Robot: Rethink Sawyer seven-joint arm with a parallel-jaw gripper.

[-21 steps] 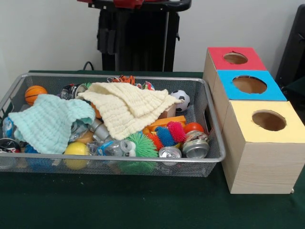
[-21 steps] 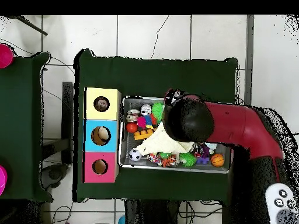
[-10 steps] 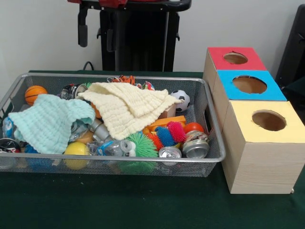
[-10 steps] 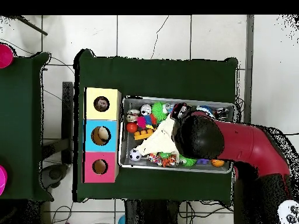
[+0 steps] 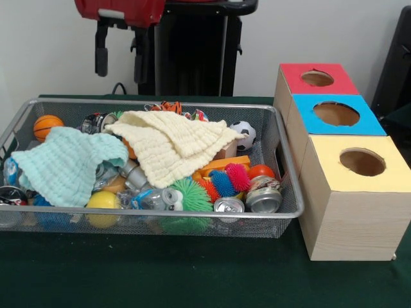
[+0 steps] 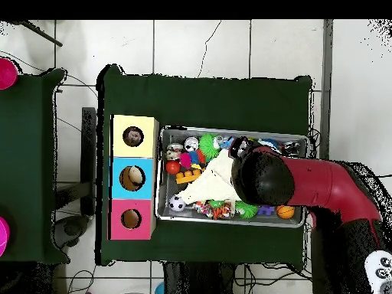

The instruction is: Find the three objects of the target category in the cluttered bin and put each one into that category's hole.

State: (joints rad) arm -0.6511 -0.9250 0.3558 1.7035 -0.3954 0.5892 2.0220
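Note:
A wire mesh bin [image 5: 160,213] holds a jumble of toys. A cream cloth [image 5: 170,144] and a pale green cloth [image 5: 67,163] cover much of it. Showing around them are an orange basketball [image 5: 47,125], a soccer ball [image 5: 244,135], a red ball [image 5: 261,171], a yellow ball [image 5: 103,200], a green spiky ball [image 5: 189,196] and crushed cans [image 5: 263,197]. My gripper [image 5: 120,61] hangs open and empty above the bin, just left of its middle. In the overhead view the red arm [image 6: 264,178] hides the gripper and part of the bin [image 6: 164,214].
Three wooden boxes with round holes stand in a row beside the bin: red top [image 5: 318,78], blue top [image 5: 337,114], yellow top [image 5: 359,160]. In the overhead view they are yellow [image 6: 134,121], blue [image 6: 134,162], red [image 6: 132,205]. A dark green cloth [image 5: 192,276] covers the table.
The gripper has come down into the front view and shifted left over the bin, just left of its middle. The bin's contents have not moved.

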